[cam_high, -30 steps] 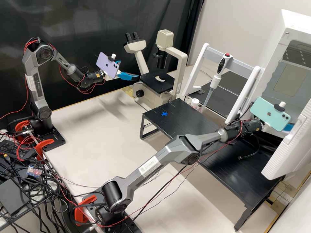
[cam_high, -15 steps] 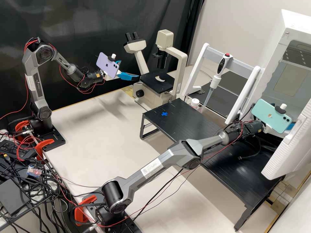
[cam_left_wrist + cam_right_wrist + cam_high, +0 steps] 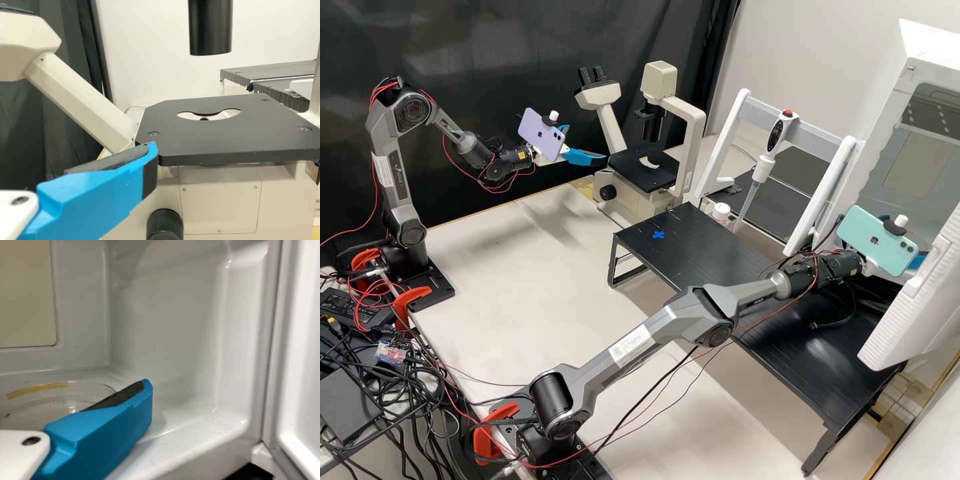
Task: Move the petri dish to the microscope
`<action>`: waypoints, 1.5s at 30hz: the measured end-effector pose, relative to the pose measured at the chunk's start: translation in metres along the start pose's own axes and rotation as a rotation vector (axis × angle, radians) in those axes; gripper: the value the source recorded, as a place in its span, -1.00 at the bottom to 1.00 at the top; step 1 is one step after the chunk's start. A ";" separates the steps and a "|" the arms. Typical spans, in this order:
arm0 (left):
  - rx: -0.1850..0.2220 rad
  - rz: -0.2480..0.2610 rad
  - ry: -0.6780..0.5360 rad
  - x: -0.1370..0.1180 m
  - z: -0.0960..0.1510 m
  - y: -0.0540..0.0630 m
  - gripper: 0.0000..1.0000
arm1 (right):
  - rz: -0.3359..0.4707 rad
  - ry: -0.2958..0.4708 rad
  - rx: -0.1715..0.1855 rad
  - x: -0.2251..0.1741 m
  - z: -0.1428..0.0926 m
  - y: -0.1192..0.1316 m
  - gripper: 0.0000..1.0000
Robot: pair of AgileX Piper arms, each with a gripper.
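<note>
The left gripper stands open and empty in the high view, just left of the microscope stage. In the left wrist view, one finger of the left gripper shows beside the black stage plate. At the white cabinet's opening, a phone mostly hides the right gripper in the high view. From the right wrist, a clear round petri dish with a yellowish strip lies on the cabinet floor. The open right gripper has one finger before the dish's edge, hiding part of it; contact is unclear.
The cabinet's open door hangs beside the right gripper. A pipette on a white frame and a small white bottle stand behind the black raised shelf. The microscope's lamp column overhangs the stage.
The right arm's elbow and wrist have shifted slightly to the right, farther toward the cabinet, and its phone has moved along. The left arm has stayed still.
</note>
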 end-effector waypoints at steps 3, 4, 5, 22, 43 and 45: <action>0.000 0.000 0.000 0.000 0.000 0.000 1.00 | 0.011 -0.026 -0.009 -0.006 0.001 0.002 -1.00; 0.000 0.000 0.000 0.000 0.000 0.000 1.00 | 0.018 -0.038 0.002 -0.010 0.002 0.003 -1.00; 0.000 0.000 0.000 0.000 0.000 0.000 1.00 | 0.024 -0.043 -0.004 -0.014 0.002 0.004 -1.00; 0.000 0.000 0.000 0.000 0.000 0.000 1.00 | 0.033 0.113 0.010 -0.109 0.007 0.016 -1.00; 0.000 0.000 0.000 0.000 0.000 0.000 1.00 | 0.116 0.199 0.039 -0.253 0.002 0.027 -1.00; 0.000 0.000 0.000 0.000 0.000 0.000 1.00 | 0.119 0.229 0.042 -0.263 -0.005 0.026 -1.00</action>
